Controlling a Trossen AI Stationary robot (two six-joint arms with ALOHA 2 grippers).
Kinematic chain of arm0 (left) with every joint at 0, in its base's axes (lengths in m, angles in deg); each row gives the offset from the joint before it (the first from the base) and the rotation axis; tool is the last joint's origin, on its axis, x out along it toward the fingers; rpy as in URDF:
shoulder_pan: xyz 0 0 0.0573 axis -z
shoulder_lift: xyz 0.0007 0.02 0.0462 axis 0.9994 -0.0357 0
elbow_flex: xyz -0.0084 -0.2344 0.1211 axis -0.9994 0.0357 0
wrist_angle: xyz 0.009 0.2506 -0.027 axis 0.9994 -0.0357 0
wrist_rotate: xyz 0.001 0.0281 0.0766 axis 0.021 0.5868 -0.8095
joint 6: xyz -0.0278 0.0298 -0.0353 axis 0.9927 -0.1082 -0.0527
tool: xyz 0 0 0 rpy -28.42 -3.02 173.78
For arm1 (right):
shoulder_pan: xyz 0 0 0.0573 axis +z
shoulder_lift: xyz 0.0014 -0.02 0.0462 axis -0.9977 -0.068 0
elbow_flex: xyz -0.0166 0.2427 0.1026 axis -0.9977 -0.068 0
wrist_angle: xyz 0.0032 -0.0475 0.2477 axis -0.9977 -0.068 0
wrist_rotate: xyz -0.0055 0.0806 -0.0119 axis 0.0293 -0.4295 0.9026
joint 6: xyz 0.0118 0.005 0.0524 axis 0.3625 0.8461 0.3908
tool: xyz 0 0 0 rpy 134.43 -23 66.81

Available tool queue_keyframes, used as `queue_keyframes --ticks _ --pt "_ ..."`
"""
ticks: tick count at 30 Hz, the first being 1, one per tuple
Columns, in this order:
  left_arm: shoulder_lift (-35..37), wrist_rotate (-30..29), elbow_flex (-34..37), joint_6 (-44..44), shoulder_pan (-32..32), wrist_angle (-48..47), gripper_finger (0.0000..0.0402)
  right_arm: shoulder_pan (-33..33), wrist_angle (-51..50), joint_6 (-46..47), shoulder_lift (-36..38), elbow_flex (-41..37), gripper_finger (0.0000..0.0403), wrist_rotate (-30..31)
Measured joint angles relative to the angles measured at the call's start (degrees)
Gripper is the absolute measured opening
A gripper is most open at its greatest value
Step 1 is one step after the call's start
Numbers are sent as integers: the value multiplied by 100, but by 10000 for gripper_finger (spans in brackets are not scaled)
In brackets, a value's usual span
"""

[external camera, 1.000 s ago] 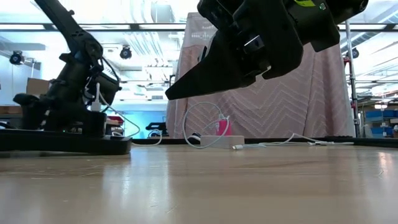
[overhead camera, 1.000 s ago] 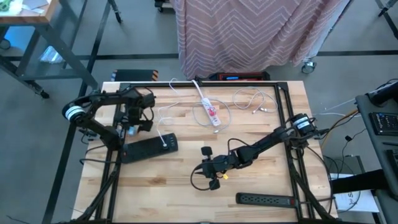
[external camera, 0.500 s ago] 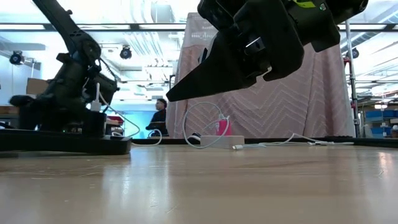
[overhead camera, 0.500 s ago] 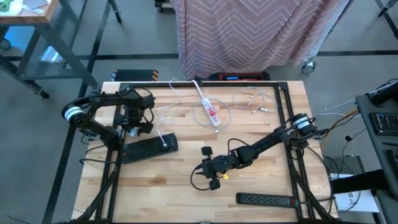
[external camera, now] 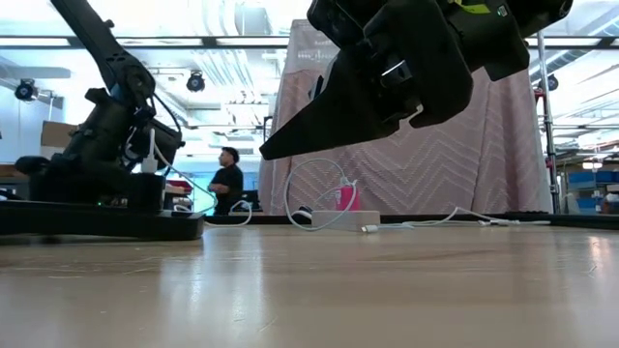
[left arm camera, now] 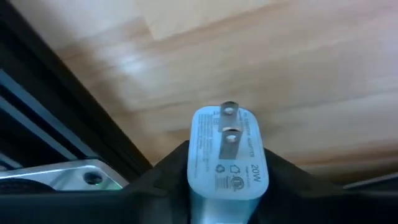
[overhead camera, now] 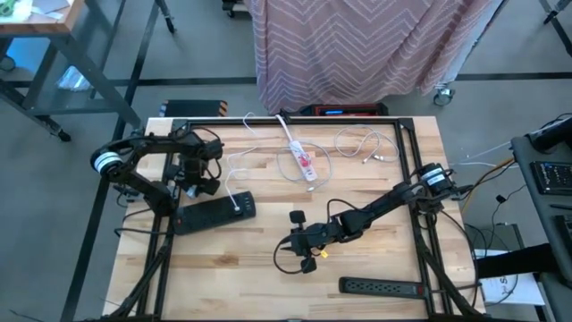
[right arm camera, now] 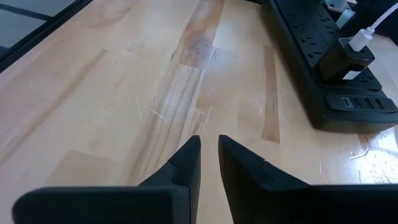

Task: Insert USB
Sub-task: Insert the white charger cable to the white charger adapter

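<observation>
Now, from the high view, the wooden bench (overhead camera: pixel 268 268) is seen filling the lower middle of the frame. The left gripper (overhead camera: pixel 192 176) is found at centre left, just above a black power strip (overhead camera: pixel 214 213) into which a white cable (overhead camera: pixel 231 183) is plugged. The right gripper (overhead camera: pixel 302 243) is placed low at centre, well apart from the left one. A second power strip (overhead camera: pixel 386 288) is laid at the lower right, and a white strip with a pink tag (overhead camera: pixel 300 159) is seen at upper centre, coiled cable around it.

Over to the low view: the right gripper (external camera: pixel 290 140) is hung across the upper centre, dark and close to the camera, above the bench (external camera: pixel 309 290). The left gripper (external camera: pixel 116 145) is seen at left, over the black power strip (external camera: pixel 97 222). A person (external camera: pixel 228 179) is seen standing far behind, left of centre, beside a patterned curtain (external camera: pixel 484 155).

Left wrist view next: a white USB charger (left arm camera: pixel 225 158) is clamped between the dark jaws at lower centre, its two metal prongs pointed toward the camera, pale wood behind it.

Right wrist view last: the jaws are drawn nearly together at lower centre, a narrow slit left between them, nothing gripped. The black power strip (right arm camera: pixel 311 46) is seen at upper right, a dark adapter (right arm camera: pixel 348 59) with a white plug seated in it.
</observation>
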Motion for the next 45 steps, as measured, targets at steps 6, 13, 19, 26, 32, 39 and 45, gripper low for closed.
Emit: queue_keyframes --ticks 6,13,19,26,32,39,45 --pt "30 142 57 -201 40 -123 98 0 -66 0 97 -4 35 12" --pt "872 -152 -447 -689 365 -347 98 13 -1402 336 949 -2 34 757" --pt "2228 -165 -939 -1023 608 561 98 -256 -3673 2554 2054 -2 47 1991" --pt "3465 256 -618 -1097 788 2903 98 -1396 -5620 3553 2805 -2 95 1908" --pt "3711 1057 -48 -941 973 4839 98 -2969 -6829 3563 2868 -16 135 1248" --pt "3490 1095 666 -937 1559 6882 98 -4919 -7316 2333 2390 -79 144 -406" --pt "3424 1130 991 -954 2017 7520 98 -5752 -7997 1264 1825 -78 131 38"
